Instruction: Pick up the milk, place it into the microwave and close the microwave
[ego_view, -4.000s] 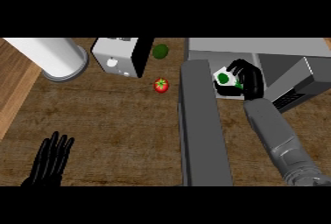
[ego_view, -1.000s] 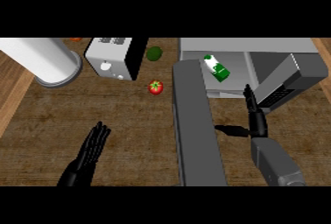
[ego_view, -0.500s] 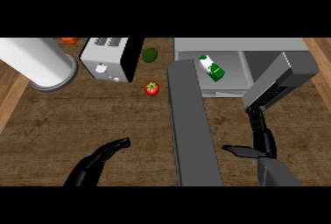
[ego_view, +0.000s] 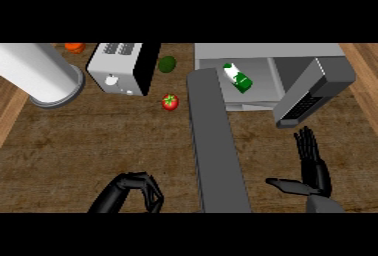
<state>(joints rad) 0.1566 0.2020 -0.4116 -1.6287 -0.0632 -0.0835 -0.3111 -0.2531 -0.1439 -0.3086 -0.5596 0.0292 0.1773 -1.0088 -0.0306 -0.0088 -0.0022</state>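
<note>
Milk (ego_view: 238, 78) sits inside the microwave (ego_view: 260, 55), door (ego_view: 215, 145) open.
Your right hand (ego_view: 313, 170) is released, fingers straight; left hand (ego_view: 139, 192) clenched on nothing.

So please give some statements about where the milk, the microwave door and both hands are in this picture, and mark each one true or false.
1. The milk carton lies inside the microwave. True.
2. The microwave door is closed. False: it stands open.
3. The right hand holds the milk. False: its fingers are straight and hold nothing.
4. A tomato lies on the counter left of the door. True.
5. The left hand has curled fingers. True.
</note>
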